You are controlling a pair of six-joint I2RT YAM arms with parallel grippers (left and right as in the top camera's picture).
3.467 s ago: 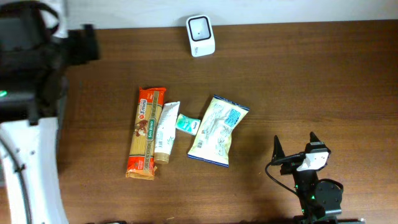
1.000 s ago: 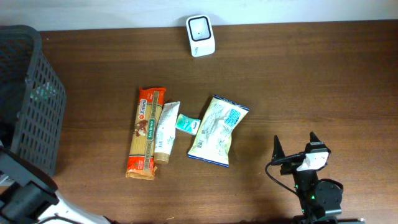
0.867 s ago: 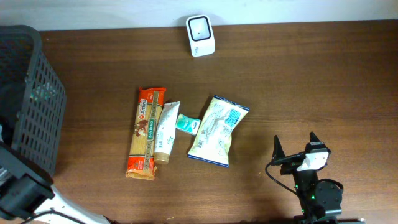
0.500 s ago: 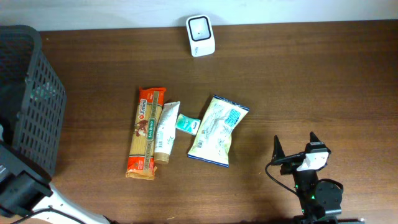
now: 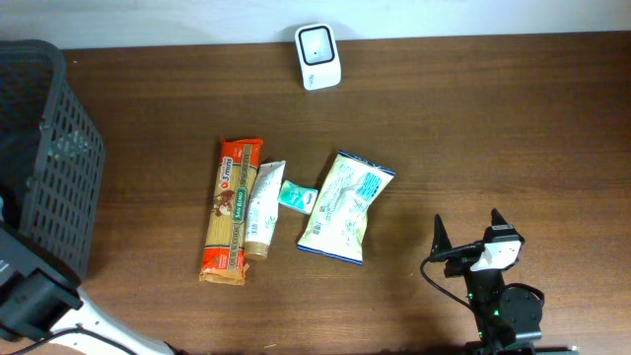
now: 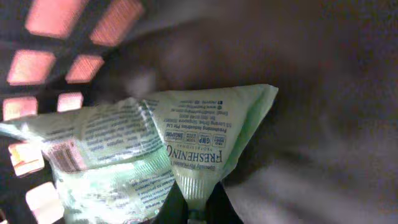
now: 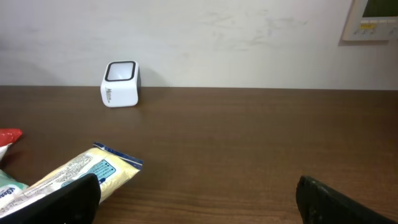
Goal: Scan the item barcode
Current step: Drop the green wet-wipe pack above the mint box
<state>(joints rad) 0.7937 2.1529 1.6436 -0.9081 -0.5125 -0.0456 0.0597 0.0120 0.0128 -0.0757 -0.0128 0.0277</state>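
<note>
The brown wooden table [image 5: 513, 138] fills nearly the whole overhead view. Next biggest is the black mesh basket [image 5: 49, 148], sitting at the table's left edge. The left wrist camera is looking down inside it, so what you get there is a pale green packet and dark mesh walls with reddish light coming through the holes.

Inside the basket lies the pale green packet [image 6: 186, 137], a bit crumpled, with small print and the word "FRESHENING" on it. The left gripper [image 6: 194, 208] is pinched tight on the packet's bottom corner, both fingers pressed together with the wrapper between them. The side that shows has a barcode.

Out in the middle of the table there's a little row of stuff:
- A long orange pasta packet [image 5: 229, 209] on the left.
- A white and blue snack bag [image 5: 345, 205] on the right.
- A white tube [image 5: 264, 209] lying right against the pasta packet.
- A small green sachet [image 5: 297, 195] between the tube and the snack bag.

The white scanner [image 5: 317, 43] stands at the far edge by the wall, well apart from the basket.

The right gripper [image 5: 473, 251] sits at the near right, spread wide with nothing in it, away from all the items.
</note>
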